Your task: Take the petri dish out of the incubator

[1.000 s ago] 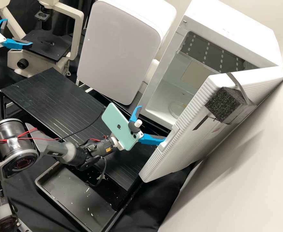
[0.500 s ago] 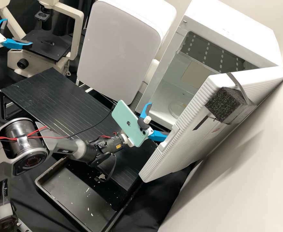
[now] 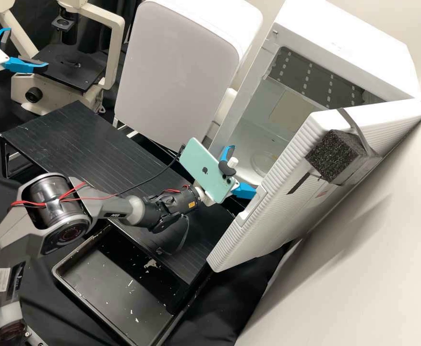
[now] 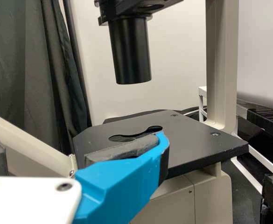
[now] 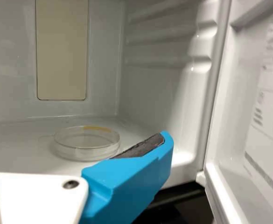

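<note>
Both sets of my jaws stand wide apart in the high view: my right gripper [image 3: 243, 169] is at the mouth of the incubator [image 3: 349, 48], near its open door [image 3: 277, 211], and the petri dish [image 3: 264, 161] is inside; my left gripper [image 3: 28, 48] is by the microscope [image 3: 52, 98]. In the left wrist view, one blue jaw stands before the black stage [image 4: 187, 140]. In the right wrist view, the clear dish lies flat on the white floor [image 5: 19, 161], beyond my jaw.

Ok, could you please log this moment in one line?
right gripper: open, at incubator mouth | petri dish: inside, on floor | door: open | left gripper: open, by microscope
</note>
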`<state>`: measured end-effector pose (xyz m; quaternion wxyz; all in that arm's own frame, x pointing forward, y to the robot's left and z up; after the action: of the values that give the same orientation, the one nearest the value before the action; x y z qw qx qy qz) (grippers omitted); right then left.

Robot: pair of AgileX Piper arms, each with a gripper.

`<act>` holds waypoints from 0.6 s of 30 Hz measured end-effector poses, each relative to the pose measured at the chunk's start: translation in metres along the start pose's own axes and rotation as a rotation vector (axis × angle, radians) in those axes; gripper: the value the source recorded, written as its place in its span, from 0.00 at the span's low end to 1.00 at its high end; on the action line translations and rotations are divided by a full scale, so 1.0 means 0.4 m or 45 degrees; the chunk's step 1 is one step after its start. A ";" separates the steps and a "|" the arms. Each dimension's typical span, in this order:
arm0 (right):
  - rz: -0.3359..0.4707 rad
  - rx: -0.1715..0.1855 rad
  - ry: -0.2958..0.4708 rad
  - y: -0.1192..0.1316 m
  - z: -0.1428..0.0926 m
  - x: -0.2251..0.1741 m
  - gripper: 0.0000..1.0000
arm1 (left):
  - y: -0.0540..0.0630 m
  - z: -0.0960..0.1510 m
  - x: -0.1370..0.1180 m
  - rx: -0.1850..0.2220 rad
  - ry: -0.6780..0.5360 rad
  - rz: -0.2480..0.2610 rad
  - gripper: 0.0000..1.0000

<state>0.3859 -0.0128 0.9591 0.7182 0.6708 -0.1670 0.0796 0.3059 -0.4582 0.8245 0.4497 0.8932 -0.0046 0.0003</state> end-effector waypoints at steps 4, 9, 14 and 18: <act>0.009 -0.002 0.000 0.005 -0.004 0.033 1.00 | 0.000 0.000 0.000 0.000 0.000 0.000 1.00; 0.001 -0.008 -0.006 0.004 -0.003 0.069 1.00 | 0.000 0.000 0.000 0.000 0.000 0.000 1.00; -0.021 -0.009 -0.029 -0.006 0.009 0.099 1.00 | 0.000 0.000 0.000 0.000 0.000 0.000 1.00; -0.052 -0.008 -0.056 -0.019 0.020 0.120 1.00 | 0.000 0.000 0.000 0.000 0.000 0.000 1.00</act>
<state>0.4321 -0.0267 0.9691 0.7180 0.6733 -0.1693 0.0497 0.3059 -0.4582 0.8245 0.4497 0.8932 -0.0046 0.0003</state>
